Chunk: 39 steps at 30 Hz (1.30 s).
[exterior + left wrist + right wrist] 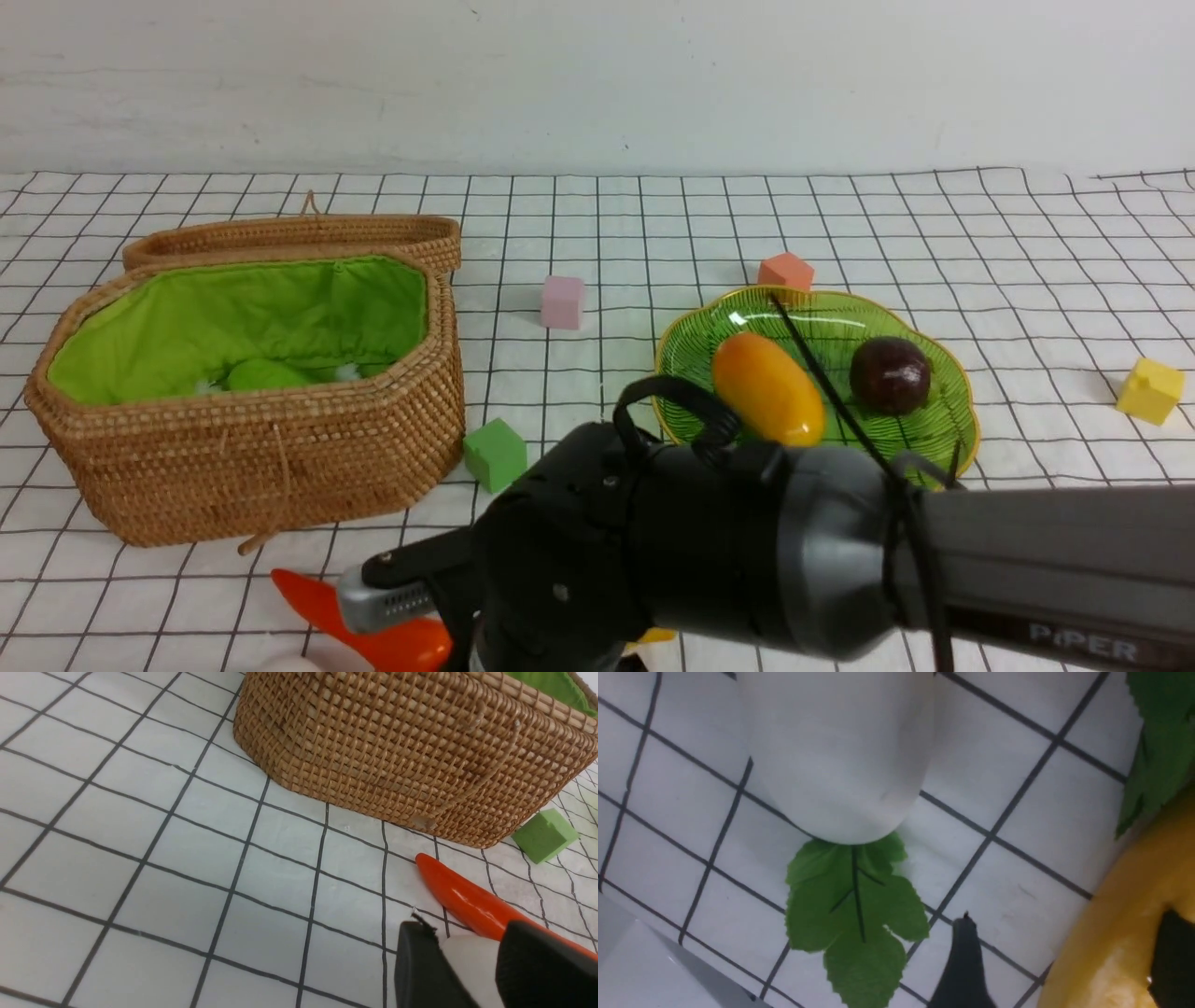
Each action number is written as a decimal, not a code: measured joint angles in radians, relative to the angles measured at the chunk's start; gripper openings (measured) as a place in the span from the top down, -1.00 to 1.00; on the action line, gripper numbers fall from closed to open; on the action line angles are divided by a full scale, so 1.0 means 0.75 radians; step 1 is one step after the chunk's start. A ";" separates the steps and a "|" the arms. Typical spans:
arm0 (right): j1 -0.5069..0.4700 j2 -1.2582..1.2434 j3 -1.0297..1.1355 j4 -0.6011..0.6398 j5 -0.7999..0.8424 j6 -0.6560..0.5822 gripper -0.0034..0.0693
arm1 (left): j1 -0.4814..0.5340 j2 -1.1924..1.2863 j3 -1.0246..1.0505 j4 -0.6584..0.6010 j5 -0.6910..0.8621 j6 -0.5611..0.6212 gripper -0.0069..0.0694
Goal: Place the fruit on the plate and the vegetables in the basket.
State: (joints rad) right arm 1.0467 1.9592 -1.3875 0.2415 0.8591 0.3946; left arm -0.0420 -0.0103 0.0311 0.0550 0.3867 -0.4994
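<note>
The left wrist view has my left gripper [465, 942] part open short of the white radish [467, 963], with the red-orange pepper [460, 893] lying against it near the basket [411, 746]. My right gripper [1066, 926] stands open around the yellow banana [1120, 933]; one finger [964, 961] is still apart from it. The radish [840, 751] and its green leaf [859, 914] lie just beyond. In the front view the mango [767, 387] and mangosteen [889, 375] rest on the green plate [691, 350]. A light green gourd [266, 375] lies in the basket [271, 457].
The right arm [1027, 560] crosses the near table and hides its own gripper. The pepper [383, 635] lies under it. Small cubes stand about: green [495, 455], pink [562, 301], orange [785, 272], yellow [1149, 390]. A dark green leaf [1162, 742] lies by the banana.
</note>
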 joint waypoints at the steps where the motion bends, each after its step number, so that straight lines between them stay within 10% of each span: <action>1: 0.000 -0.001 -0.001 -0.007 0.004 0.005 -0.46 | 0.000 0.000 0.000 0.000 0.000 0.000 0.19; 25: -0.010 -0.132 0.039 -0.269 0.031 0.312 -0.72 | 0.000 0.000 0.000 0.000 0.000 0.000 0.19; 31: -0.010 0.043 0.062 -0.291 -0.045 0.380 -0.61 | 0.000 0.000 0.000 0.000 0.000 0.000 0.19; 39: -0.021 0.046 0.048 -0.281 0.005 0.328 0.04 | 0.000 0.000 0.000 0.000 0.000 0.000 0.19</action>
State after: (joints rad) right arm 1.0309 1.9939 -1.3514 0.0311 0.8626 0.6407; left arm -0.0420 -0.0103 0.0311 0.0550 0.3869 -0.4994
